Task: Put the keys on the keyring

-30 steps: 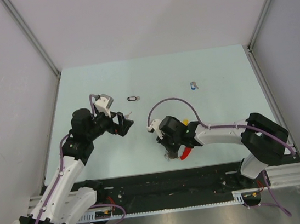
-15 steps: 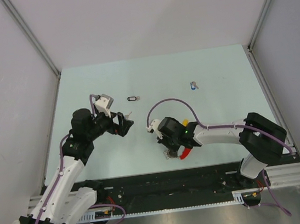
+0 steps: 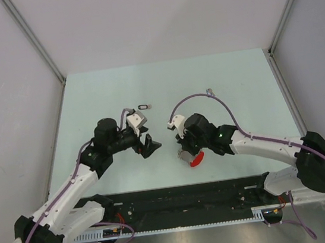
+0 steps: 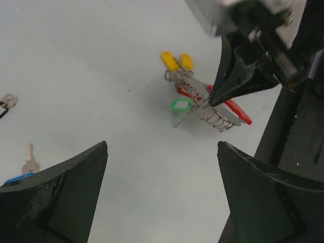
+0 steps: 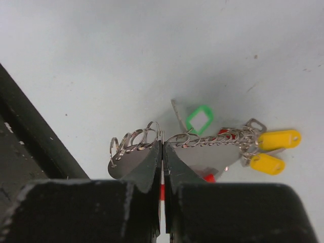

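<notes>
Nearest me, just past the black rail point(image 3: 190, 196) at 6 o'clock on the table point(image 3: 87, 95), my right gripper point(image 5: 162, 148) has its fingers pressed together on the keyring point(image 4: 201, 103). Its wrist view shows the two black tips meeting on the wire loops, with a sliver of red between them. The loops fan out to either side of the pinch. The green tag point(image 5: 198, 119) sits at 1 o'clock of it and the two yellow tags point(image 5: 278, 139) at 3 o'clock, side by side. From above, the red band point(image 3: 197, 159) pokes out at 5 o'clock of the gripper. A soft shadow lies close under the bunch, and I can't tell whether any of it touches the table.

At 9 o'clock of the keyring, a little farther in, my left gripper point(image 3: 148, 145) hangs with its fingers spread wide and nothing between them. It points toward 4 o'clock, so its camera looks at the keyring and the right fingertips, framed between its own two fingers. The grippers are near each other but apart.

In that same view a small silver key with a strip of blue at its base, the blue key point(image 4: 29, 156), lies flat at 8 o'clock. It is partly hidden behind a finger.

Farthest out, the black key point(image 3: 143, 106) lies alone on the table at 12 o'clock of the left gripper, clear of it.
</notes>
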Controlling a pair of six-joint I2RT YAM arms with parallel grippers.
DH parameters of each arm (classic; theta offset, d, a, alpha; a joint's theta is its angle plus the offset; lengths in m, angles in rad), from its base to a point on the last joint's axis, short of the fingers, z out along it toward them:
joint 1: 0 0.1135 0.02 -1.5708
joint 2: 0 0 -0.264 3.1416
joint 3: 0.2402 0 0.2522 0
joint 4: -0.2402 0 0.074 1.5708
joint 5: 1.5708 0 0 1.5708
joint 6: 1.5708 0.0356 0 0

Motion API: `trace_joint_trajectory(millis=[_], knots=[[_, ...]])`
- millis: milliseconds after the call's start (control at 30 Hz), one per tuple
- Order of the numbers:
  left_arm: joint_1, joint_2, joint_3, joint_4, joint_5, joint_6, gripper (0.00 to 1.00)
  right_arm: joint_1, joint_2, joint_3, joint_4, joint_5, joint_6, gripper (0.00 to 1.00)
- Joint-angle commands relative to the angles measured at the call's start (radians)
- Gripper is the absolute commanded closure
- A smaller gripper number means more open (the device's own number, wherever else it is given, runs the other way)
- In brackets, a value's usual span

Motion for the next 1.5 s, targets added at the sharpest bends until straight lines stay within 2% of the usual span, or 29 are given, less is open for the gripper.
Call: trace_joint_trajectory(millis=[0, 267, 433, 600, 767, 867, 1000, 1233, 1467], knots=[[-0.043, 0.067, 0.016, 0.061, 0.093, 0.054, 0.11, -0.013, -0.121, -0.009, -0.008, -0.054, -0.032, 1.00], [-0.093, 0.195, 0.144, 0.027, 0.260, 0.158, 0.16, -0.010, -0.256, -0.014, -0.046, -0.132, -0.163, 0.98], [-0.094, 0.245, 0.190, 0.047, 0.331, 0.165, 0.18, -0.009, -0.281, -0.016, -0.046, -0.163, -0.187, 0.98], [-0.111, 0.285, 0.196, 0.098, 0.354, 0.140, 0.27, -0.007, -0.283, -0.019, -0.026, -0.216, -0.201, 0.99], [-0.126, 0.282, 0.110, 0.291, 0.318, -0.039, 0.37, -0.007, -0.302, -0.081, 0.078, -0.242, -0.178, 1.00], [-0.146, 0.252, 0.024, 0.436, 0.243, -0.099, 0.38, -0.009, -0.304, -0.141, 0.139, -0.249, -0.155, 1.00], [-0.160, 0.232, -0.103, 0.618, 0.213, -0.179, 0.39, -0.007, -0.293, -0.210, 0.213, -0.294, -0.126, 1.00], [-0.174, 0.261, -0.229, 0.715, 0.219, -0.141, 0.38, -0.006, -0.253, -0.286, 0.311, -0.322, -0.128, 1.00], [-0.189, 0.301, -0.231, 0.670, 0.261, -0.023, 0.37, -0.007, -0.233, -0.318, 0.348, -0.331, -0.141, 1.00]])
